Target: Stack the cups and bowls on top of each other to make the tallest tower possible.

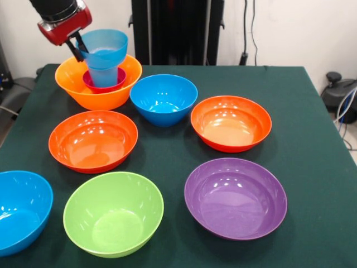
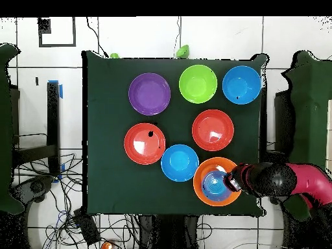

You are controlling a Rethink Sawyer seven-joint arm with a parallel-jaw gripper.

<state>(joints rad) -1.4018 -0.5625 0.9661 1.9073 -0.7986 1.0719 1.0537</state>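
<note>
— What covers the tabletop (image 1: 312,139)?
— Dark green cloth, scattered with round glossy plastic bowls.
— Where is the tower (image 1: 100,72)?
— At the far corner: a yellow-orange bowl (image 1: 83,92) holds a small magenta bowl (image 1: 114,85), a light-blue tumbler (image 1: 104,73), and a pale-blue bowl (image 1: 106,42) on top.
— And the tool (image 1: 80,49)?
— Its dark fingers pinch that top bowl's rim.

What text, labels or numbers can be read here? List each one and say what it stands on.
None can be read. The bowls, such as the purple bowl and lime green bowl, are plain, as are the light-blue tumbler and the green tablecloth. The gripper and its red housing show no legible marking.
</note>
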